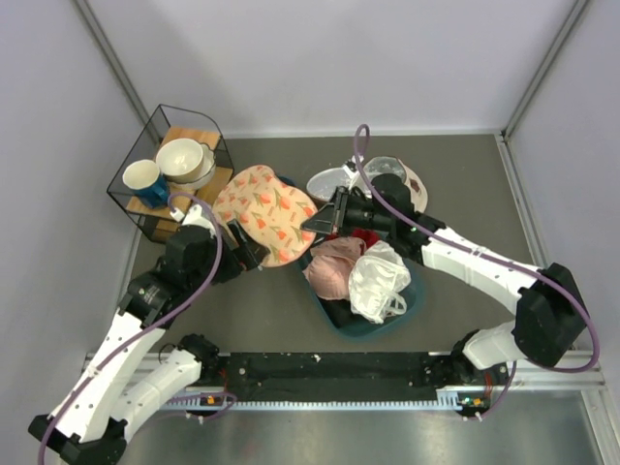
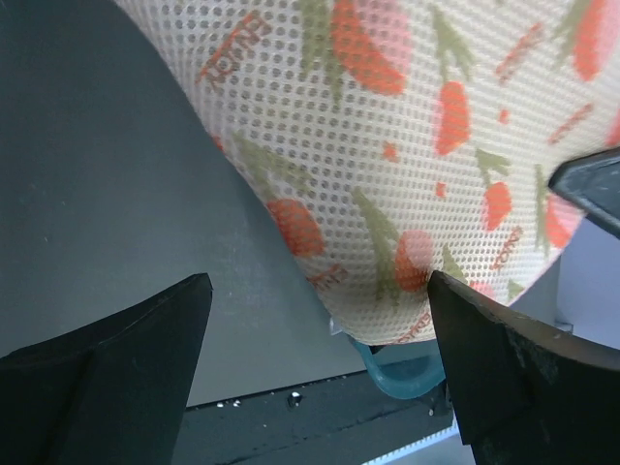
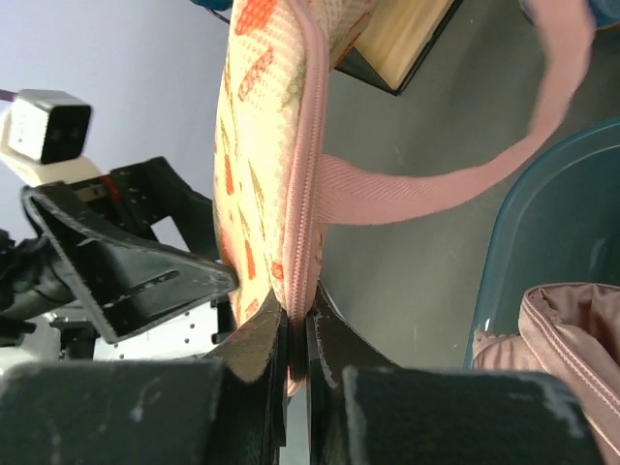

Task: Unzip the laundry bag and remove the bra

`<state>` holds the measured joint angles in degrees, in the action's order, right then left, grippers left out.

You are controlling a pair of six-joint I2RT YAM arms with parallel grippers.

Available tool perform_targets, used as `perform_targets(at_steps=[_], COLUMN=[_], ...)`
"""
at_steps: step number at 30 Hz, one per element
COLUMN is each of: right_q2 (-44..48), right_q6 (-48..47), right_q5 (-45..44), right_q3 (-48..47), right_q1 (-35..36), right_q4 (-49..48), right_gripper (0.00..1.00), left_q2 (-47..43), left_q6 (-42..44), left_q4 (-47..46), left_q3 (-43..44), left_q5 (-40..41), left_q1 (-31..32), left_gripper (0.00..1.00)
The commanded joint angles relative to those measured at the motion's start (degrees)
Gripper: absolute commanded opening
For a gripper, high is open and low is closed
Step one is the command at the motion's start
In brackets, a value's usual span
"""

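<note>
Left gripper (image 2: pixel 318 291) spread wide, empty, just under lower-left edge of peach-pink orange-printed mesh laundry bag (image 1: pixel 263 211). Right gripper (image 3: pixel 295 325) clamped shut on bag's zip edge; zip runs straight ahead from it. Zip pull, bra not visible.

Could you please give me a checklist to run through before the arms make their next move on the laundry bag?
1. Right gripper shut on the laundry bag at its zipped edge: ok.
2. Left gripper open close to the bag: ok.
3. Zip undone: not ok, the visible stretch looks closed.
4. Zip pull located: cannot tell, none in view.
5. Bra out of the bag: not ok, no yellow garment shows anywhere.
</note>
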<state>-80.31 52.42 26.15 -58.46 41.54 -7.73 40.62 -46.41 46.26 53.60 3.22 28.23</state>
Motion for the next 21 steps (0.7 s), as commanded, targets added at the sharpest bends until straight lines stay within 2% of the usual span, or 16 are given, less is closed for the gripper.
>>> perform_targets(at_steps=[1,5,7,14,16,20,21], right_q2=[2.79,3.58,4.29,4.73,4.47,3.85,3.67], right_q6=[0.75,0.92,0.93,3.73,4.79,6.72,6.99], right_q5=[1.8,1.97,2.59,9.26,11.72,14.89,15.85], right_q3=[0.36,0.89,1.24,1.68,1.77,0.63,0.45], right_q1=[-0.58,-0.67,-0.76,-3.3,-3.92,-4.27,-4.36], right_q4=[-5.55,-5.63,-5.37,-5.37,-5.54,-4.32,-4.4], right_gripper=[0.0,0.0,0.0,0.0,0.0,0.0,0.0], left_q2=[-3.61,-5.02,-5.29,-5.82,-5.73,-5.64,-5.73], left_q6=[-5.18,-5.01,-4.65,-3.07,-2.98,-2.1,-2.1], left_q4=[-9.06,-11.45,-12.59,-18.38,-19.54,-21.91,-23.31], left_q3=[-4.47,-6.14,-6.67,-9.91,-10.54,-10.45,-10.45], left_q5=[-2.96,-2.96,-2.96,-8.75,-10.69,-12.8,-13.15], left_q1=[-0.54,-0.98,-1.51,-5.63,-7.22,-8.36,-8.45], left_gripper=[0.99,0.98,0.91,0.82,0.83,0.98,0.99])
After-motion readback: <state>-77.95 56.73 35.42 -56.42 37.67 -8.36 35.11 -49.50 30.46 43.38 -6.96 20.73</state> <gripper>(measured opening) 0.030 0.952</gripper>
